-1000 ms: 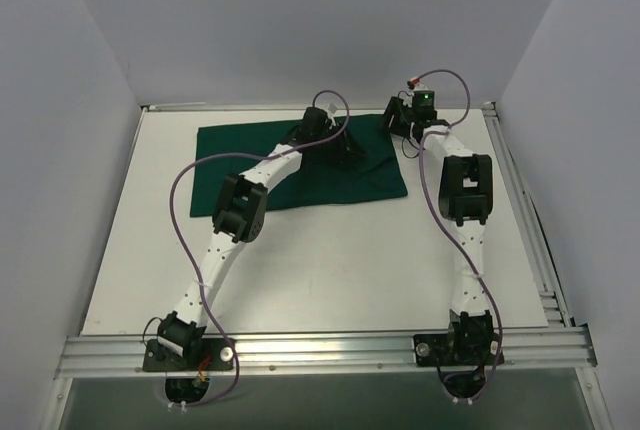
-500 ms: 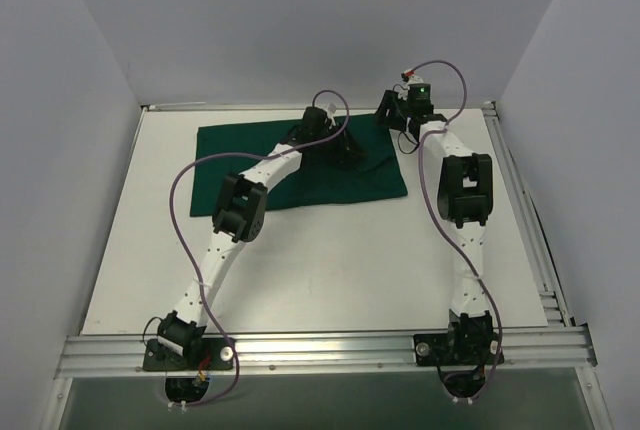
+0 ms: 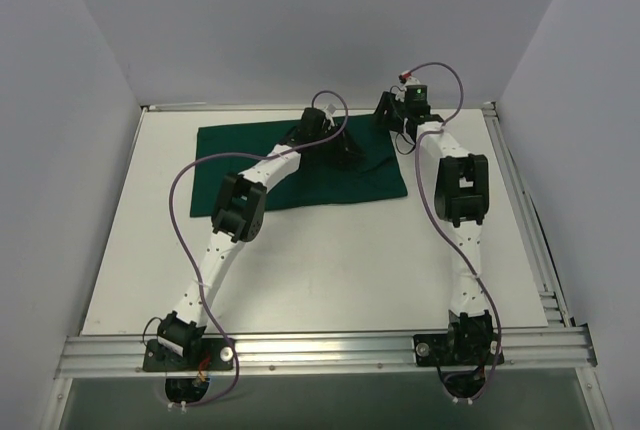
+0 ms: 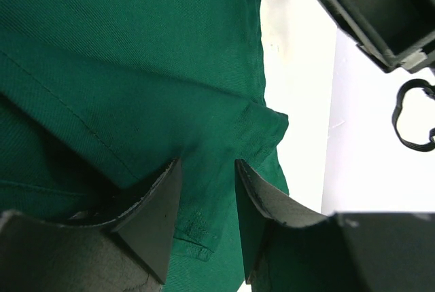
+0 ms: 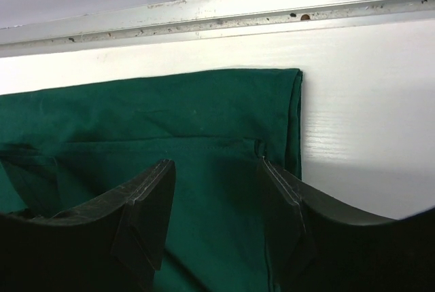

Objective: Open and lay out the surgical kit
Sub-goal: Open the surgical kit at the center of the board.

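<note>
The surgical kit's dark green cloth lies spread flat across the far part of the table. My left gripper is low over its right half. In the left wrist view its jaws stand open with nothing between them, above a folded hem and corner of the cloth. My right gripper is at the cloth's far right corner. Its jaws stand part open and empty over the folded edge of the cloth. No tray, forceps or tweezers show.
A metal rail runs along the table's far edge just behind the cloth. Another rail runs down the right side. Part of the right arm's black body hangs close above the left gripper. Grey walls enclose the table.
My right gripper has moved a little left and towards the far rail, over the cloth's far right corner. The left arm and the cloth have not moved.
</note>
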